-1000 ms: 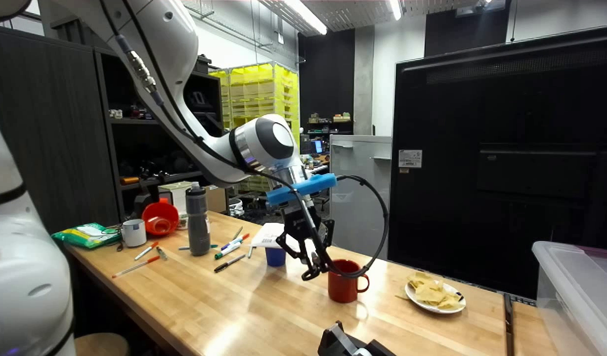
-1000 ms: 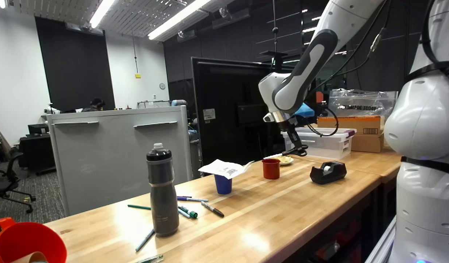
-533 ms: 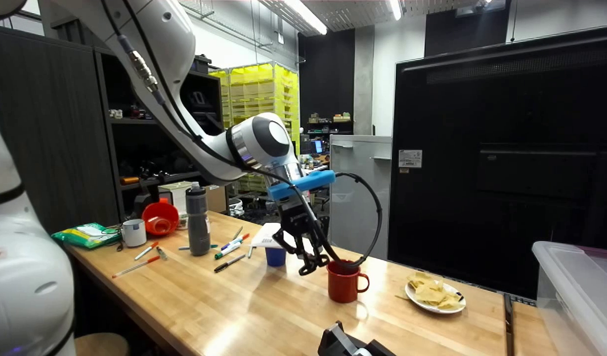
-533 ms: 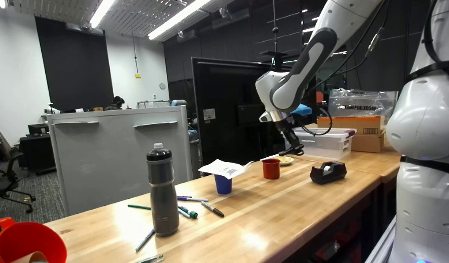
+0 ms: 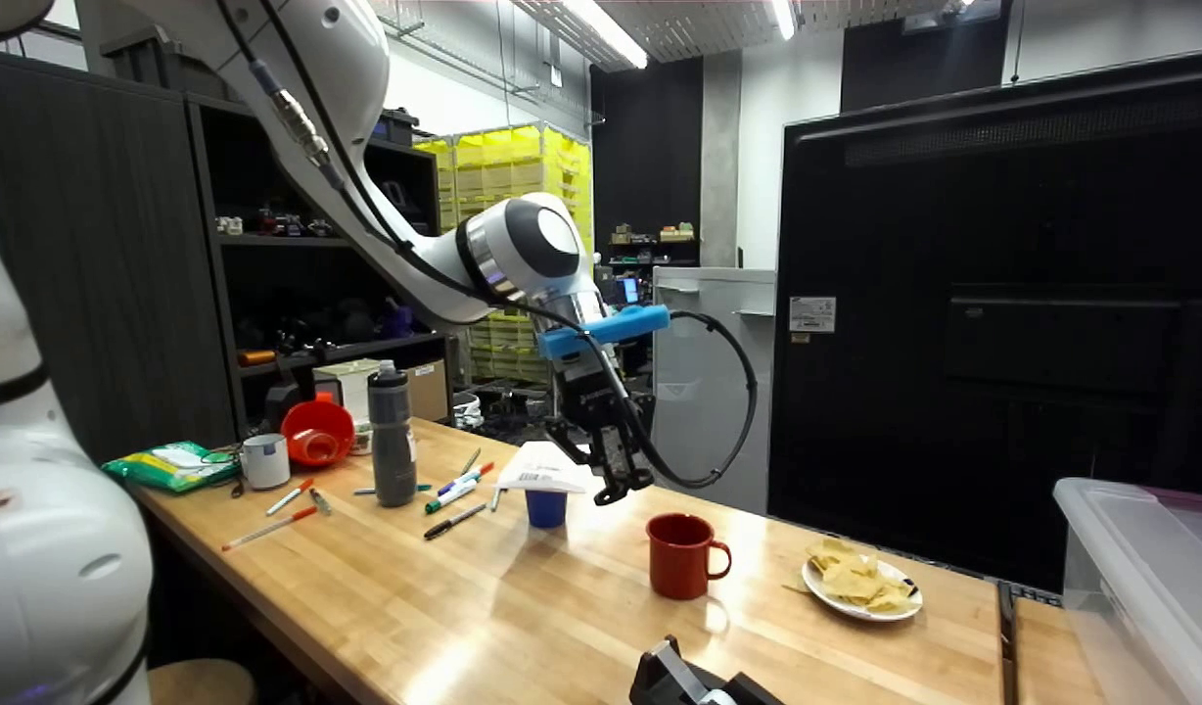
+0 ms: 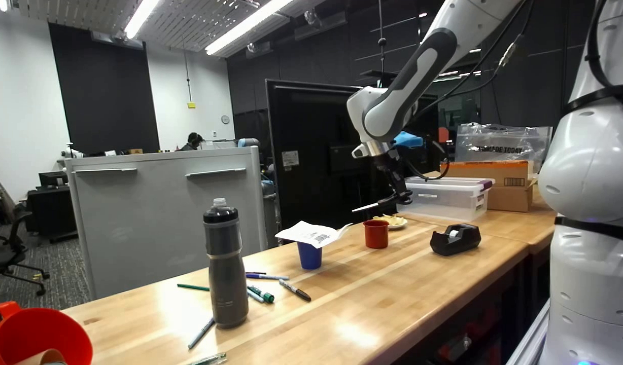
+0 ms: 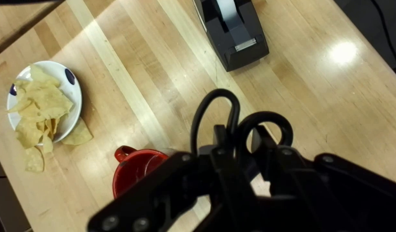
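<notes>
In the gripper (image 7: 240, 138), the scissors (image 6: 366, 207) are clamped at the handle end; if the rounded handles slip, they could pivot or fall toward the red mug (image 5: 677, 566) below.

Both exterior views: set back, slightly above the wooden table (image 5: 503, 607), aimed obliquely across it from different ends; red mug (image 6: 376, 235) shared. Wrist view: close to scissors (image 7: 234, 117), facing down.
</notes>
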Motion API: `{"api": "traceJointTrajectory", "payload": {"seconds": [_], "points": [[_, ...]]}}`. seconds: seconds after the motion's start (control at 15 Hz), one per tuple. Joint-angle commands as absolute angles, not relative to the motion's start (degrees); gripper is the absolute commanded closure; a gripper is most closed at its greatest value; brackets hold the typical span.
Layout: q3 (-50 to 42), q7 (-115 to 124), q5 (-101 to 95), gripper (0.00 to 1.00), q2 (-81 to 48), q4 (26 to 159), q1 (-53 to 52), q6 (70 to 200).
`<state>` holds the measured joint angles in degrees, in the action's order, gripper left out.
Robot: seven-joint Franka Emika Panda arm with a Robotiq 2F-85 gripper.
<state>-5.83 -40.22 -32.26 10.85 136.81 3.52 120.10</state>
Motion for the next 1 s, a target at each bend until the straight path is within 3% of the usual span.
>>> {"api": "traceJointTrajectory", "payload": {"seconds": [0.0,0.93], "points": [[-4.53,-40.67,-29.03,0.94,7.90,131.83,2.35,115.36],[-1.33,-33.28,-30.26,0.94,-6.82,120.76,1.70,109.09]]}}
